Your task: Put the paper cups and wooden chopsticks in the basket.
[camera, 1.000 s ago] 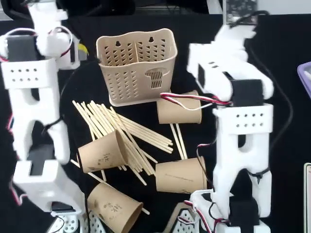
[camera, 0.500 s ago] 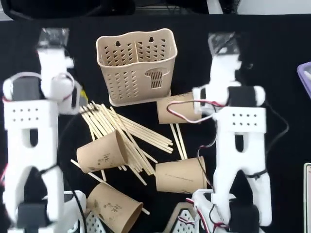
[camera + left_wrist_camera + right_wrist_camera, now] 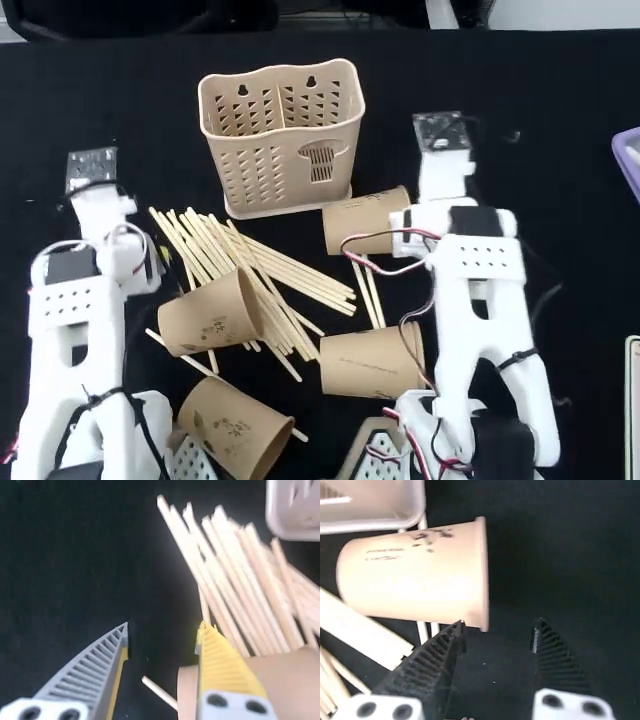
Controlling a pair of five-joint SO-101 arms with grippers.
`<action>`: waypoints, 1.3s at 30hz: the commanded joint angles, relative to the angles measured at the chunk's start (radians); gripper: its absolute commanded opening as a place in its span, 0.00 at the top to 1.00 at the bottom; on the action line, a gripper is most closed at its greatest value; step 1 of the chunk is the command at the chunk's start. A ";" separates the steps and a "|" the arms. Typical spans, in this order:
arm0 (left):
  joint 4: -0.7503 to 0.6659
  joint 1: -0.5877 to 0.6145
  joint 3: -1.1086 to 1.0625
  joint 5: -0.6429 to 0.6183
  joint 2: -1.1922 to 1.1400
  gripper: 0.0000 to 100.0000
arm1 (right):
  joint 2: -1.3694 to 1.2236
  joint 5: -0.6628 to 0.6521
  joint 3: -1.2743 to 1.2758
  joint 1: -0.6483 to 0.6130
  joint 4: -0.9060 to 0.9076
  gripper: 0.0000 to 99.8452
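The basket [image 3: 280,140] stood upright at upper centre, the chopsticks [image 3: 250,265] fanned below it among four toppled paper cups [image 3: 368,222]. The left gripper [image 3: 162,630] and right gripper [image 3: 497,625] hung part open and empty over the bare black table [image 3: 560,150], the right just beside one cup's rim.

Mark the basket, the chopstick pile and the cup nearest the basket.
basket [image 3: 272,170], high view, front wall.
chopstick pile [image 3: 228,245], high view, mid bundle.
cup nearest the basket [image 3: 415,575], right wrist view, side wall.
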State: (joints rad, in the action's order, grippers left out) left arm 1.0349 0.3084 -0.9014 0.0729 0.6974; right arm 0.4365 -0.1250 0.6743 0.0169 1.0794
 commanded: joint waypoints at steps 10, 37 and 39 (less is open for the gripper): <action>-0.097 0.018 -0.088 -0.011 0.031 0.78 | 0.048 -0.006 0.134 -0.114 -0.187 0.78; -0.172 0.013 -0.131 -0.011 0.025 0.78 | 0.381 -0.212 0.087 0.041 0.095 0.99; -0.172 0.013 -0.131 -0.011 0.025 0.78 | 0.450 -0.261 0.085 0.083 0.097 0.99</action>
State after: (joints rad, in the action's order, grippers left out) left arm 0.8815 0.3176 -1.0426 0.0713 0.7035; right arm 0.7695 -0.3230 0.8263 0.0307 1.1623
